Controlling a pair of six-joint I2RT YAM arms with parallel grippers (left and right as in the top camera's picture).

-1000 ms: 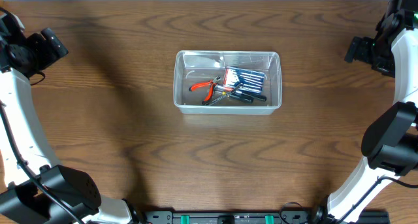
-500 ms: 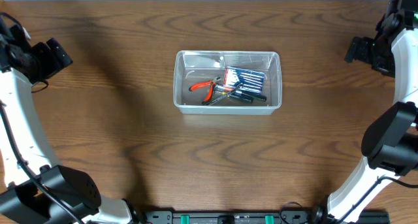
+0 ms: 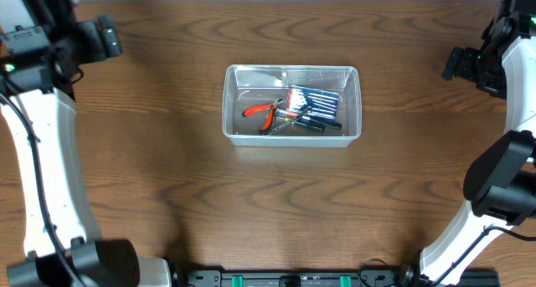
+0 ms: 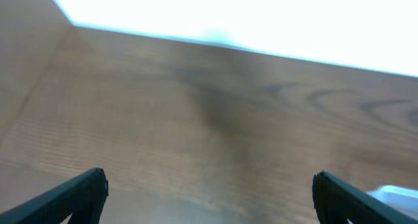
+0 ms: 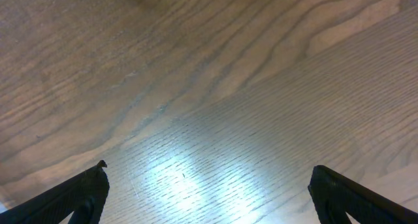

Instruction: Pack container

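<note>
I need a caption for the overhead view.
Clear plastic rectangular tub holds red pliers; left gripper and right gripper open.

Left wrist view blurred, overexposed; right wrist shows table (image 5: pixel 176 175) glare.

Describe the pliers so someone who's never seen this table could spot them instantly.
In the middle of the dark wooden table sits a clear plastic container. The pliers lie in its left half, left of the blue screwdriver case. They alone have curved red-orange handles.
</note>
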